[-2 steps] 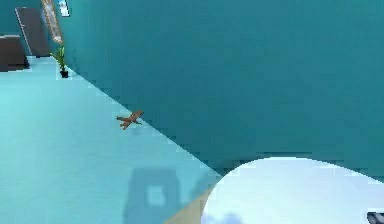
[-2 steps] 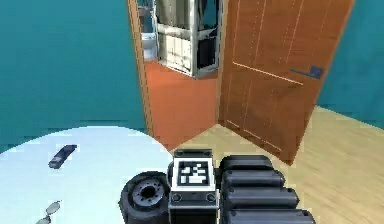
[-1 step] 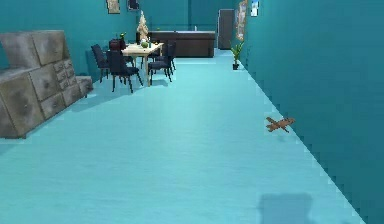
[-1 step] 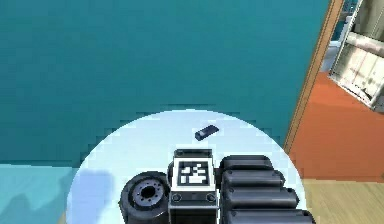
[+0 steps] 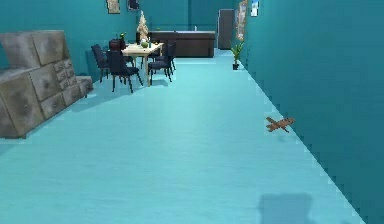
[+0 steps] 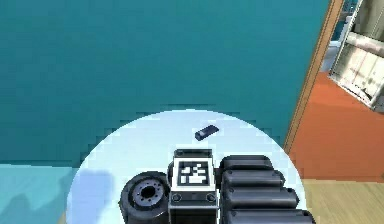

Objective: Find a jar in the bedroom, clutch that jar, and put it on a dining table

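Note:
A light wooden dining table (image 5: 142, 50) stands far off at the forward view's upper left, ringed by dark chairs (image 5: 122, 68). Small green and dark items sit on its top, too small to name. In the arm side view, a small dark flat item (image 6: 207, 131) lies on a pale round surface (image 6: 120, 150) just past the robot's black body parts and its white marker square (image 6: 194, 172).
Grey stone-look drawers (image 5: 35, 80) line the left wall. A dark counter (image 5: 185, 42) and a potted plant (image 5: 236, 55) stand at the back. A small brown thing (image 5: 280, 124) lies by the right wall. Wide teal floor runs ahead. A doorway onto orange floor (image 6: 340, 110) breaks the teal wall (image 6: 150, 60).

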Controlling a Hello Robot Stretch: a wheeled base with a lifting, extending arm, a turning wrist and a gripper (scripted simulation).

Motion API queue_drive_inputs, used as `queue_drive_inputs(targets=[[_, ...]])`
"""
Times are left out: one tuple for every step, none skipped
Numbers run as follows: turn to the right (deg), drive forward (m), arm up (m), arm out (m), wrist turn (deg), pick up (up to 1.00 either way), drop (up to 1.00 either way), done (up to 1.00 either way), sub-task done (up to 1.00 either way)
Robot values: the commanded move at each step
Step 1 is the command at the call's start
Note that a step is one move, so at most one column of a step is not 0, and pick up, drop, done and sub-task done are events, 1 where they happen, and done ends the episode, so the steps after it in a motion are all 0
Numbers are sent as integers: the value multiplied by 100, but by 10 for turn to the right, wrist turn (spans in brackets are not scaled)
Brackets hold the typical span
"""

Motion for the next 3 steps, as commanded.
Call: queue_drive_inputs(targets=[[0,0,0,40,0,0,0,0,0],[0,0,0,0,450,0,0,0,0],[0,0,0,0,450,0,0,0,0]])
